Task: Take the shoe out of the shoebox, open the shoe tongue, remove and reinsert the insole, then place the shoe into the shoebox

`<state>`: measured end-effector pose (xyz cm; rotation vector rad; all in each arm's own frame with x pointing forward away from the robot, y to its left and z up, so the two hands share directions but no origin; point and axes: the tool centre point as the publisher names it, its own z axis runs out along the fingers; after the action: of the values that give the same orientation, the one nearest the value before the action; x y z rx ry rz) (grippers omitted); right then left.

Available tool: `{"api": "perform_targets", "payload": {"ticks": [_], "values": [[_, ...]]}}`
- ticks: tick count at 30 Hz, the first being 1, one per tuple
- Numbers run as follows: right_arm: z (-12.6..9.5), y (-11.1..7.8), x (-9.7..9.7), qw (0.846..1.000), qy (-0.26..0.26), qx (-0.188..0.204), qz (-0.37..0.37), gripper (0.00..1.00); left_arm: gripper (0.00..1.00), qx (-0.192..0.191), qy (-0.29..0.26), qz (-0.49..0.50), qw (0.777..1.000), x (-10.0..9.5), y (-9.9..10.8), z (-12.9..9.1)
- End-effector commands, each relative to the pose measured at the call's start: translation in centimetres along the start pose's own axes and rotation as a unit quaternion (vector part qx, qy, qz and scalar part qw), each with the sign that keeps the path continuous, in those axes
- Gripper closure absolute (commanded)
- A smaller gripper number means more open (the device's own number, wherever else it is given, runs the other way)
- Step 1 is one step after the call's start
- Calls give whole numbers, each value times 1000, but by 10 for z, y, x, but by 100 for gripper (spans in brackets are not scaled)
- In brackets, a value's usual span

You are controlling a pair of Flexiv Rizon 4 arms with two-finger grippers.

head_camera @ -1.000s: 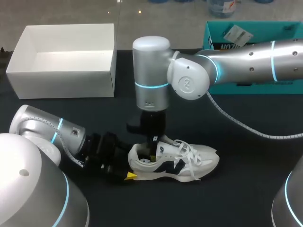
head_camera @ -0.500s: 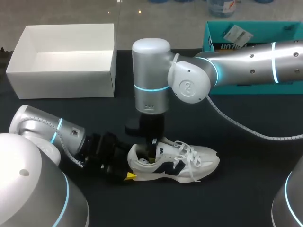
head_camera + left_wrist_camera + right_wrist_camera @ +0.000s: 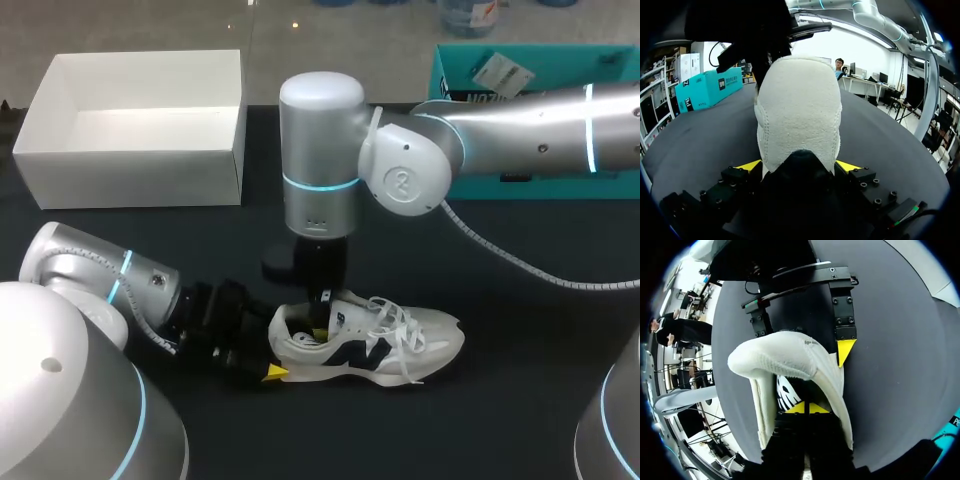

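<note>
Currently shoe (image 3: 400, 345) is laid on table (image 3: 500, 410), heel clamped by L gripper (image 3: 798, 167), toe pointed R, w/ R gripper (image 3: 806, 407) set tips-together from above onto insole (image 3: 786, 396), grip unconfirmed.

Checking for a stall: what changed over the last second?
The right hand, inside the shoe, edged up slightly with its wrist. Nothing was taken or released. The left hand stayed shut on the shoe; shoe and box stayed put.
</note>
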<state>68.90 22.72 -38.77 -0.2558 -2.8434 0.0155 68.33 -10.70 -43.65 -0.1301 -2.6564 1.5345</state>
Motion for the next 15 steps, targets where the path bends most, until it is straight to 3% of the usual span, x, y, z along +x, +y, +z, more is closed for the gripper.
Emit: {"api": "perform_targets", "payload": {"ticks": [1, 15], "values": [[-8, -2, 7, 1000, -10, -5, 0, 100, 100, -2, -1, 0, 1000, -1, 5, 7], [-40, -11, 8, 999, -48, 3, 7, 100, 100, -2, -1, 0, 1000, -1, 5, 7]]}}
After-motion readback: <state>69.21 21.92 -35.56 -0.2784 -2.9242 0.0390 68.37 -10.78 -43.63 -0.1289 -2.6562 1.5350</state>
